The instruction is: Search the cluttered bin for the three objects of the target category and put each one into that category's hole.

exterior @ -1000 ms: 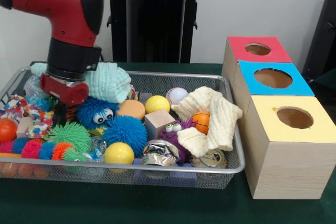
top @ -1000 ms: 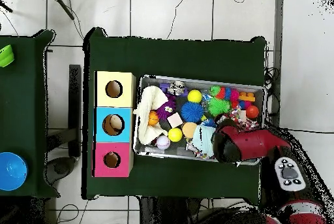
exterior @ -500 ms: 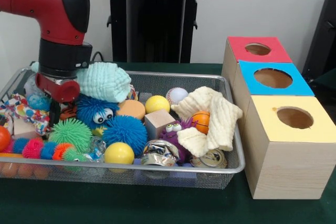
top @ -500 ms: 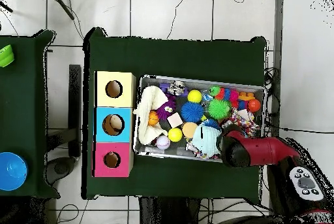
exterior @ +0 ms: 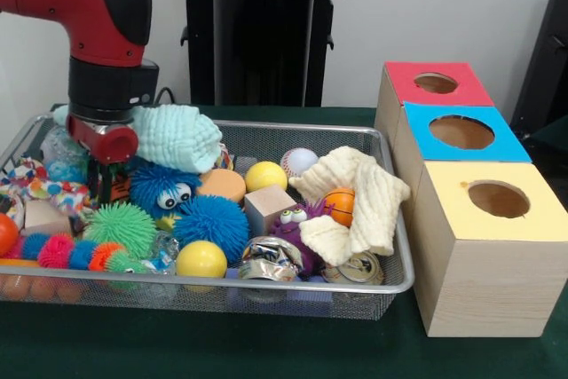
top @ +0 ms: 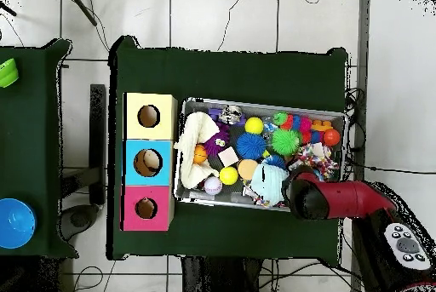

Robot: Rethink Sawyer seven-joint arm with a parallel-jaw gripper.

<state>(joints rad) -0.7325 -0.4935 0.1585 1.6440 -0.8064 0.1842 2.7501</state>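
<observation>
The claw (exterior: 104, 185) reaches down into the left end of the wire bin (exterior: 390, 283), beside the mint cloth (exterior: 177, 135) and the blue fuzzy toy with eyes (exterior: 162, 188); whether it is apart or together cannot be told. Balls, spiky toys and a cream cloth (exterior: 355, 197) crowd the bin. Right of it on the green counter (exterior: 266, 348) stand the red box (exterior: 426, 90), blue box (exterior: 457, 135) and yellow box (exterior: 493, 246), each with a hole.

A second table (top: 30, 148) with a dark green cover stands at the left edge of the overhead view. On it lie a blue bowl (top: 15, 223) and a small green object (top: 8, 72). The floor (top: 247, 18) has pale tiles, with cables (top: 85, 5) lying across it.
</observation>
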